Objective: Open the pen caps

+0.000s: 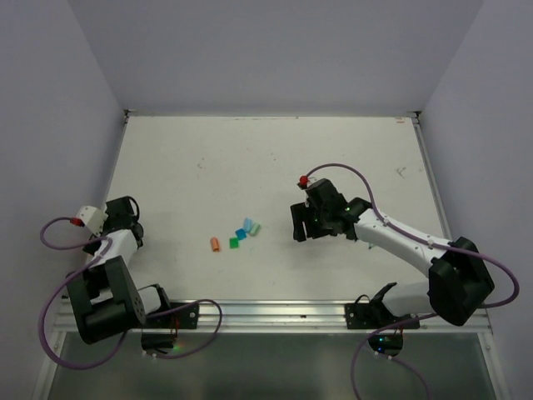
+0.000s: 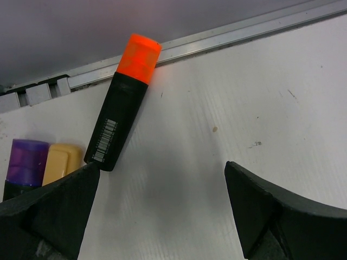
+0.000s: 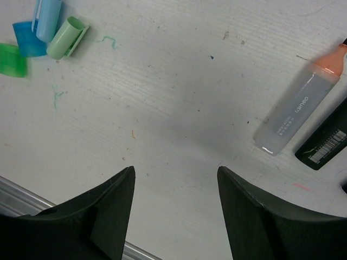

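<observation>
Caps (image 1: 241, 234) lie loose, well left of the right hand (image 1: 298, 223).

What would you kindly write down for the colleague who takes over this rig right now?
Left gripper: open, empty, hovering by a black marker with its orange cap on. A purple cap and a yellow cap show beside it, their markers mostly hidden.
Right gripper: open, empty, over bare table; a clear marker, seemingly uncapped, lies to one side.
Done: five loose caps lie mid-table.
Left: at least the orange cap, probably purple and yellow too.
</observation>
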